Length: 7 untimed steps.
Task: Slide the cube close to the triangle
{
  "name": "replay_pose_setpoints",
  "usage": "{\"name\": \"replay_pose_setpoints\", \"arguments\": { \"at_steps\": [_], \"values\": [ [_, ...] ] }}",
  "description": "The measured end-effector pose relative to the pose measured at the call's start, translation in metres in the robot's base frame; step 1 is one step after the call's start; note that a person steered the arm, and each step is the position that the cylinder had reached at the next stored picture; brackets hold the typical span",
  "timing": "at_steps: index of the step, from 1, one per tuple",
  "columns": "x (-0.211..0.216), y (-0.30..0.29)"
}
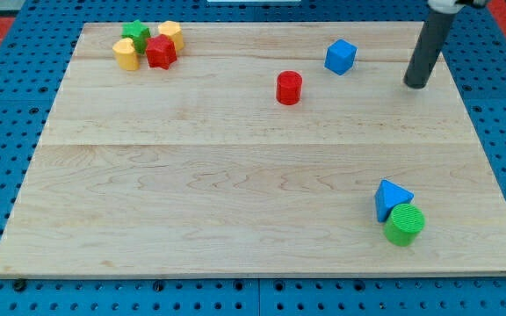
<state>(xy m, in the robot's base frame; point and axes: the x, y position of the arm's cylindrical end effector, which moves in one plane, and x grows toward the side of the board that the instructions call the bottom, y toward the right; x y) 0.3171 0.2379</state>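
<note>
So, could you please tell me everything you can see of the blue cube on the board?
The small blue cube-shaped block looks like matte plastic, plain and unmarked. It sits tilted, a corner toward the view's bottom, on the pale wooden board near the view's top, right of centre. Nothing touches it: the red cylinder block lies apart to its lower left, and my tip stands clear to its right. The blue triangle block is far off, toward the view's bottom right.
</note>
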Motion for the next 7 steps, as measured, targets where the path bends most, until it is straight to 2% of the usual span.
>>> {"name": "replay_pose_setpoints", "arguments": {
  "at_steps": [1, 2, 3, 4, 5, 7],
  "values": [
    [-0.037, -0.025],
    [-0.062, -0.082],
    [-0.059, -0.145],
    [-0.014, -0.180],
    [0.012, -0.174],
    [0.013, -0.118]
  ]
}}
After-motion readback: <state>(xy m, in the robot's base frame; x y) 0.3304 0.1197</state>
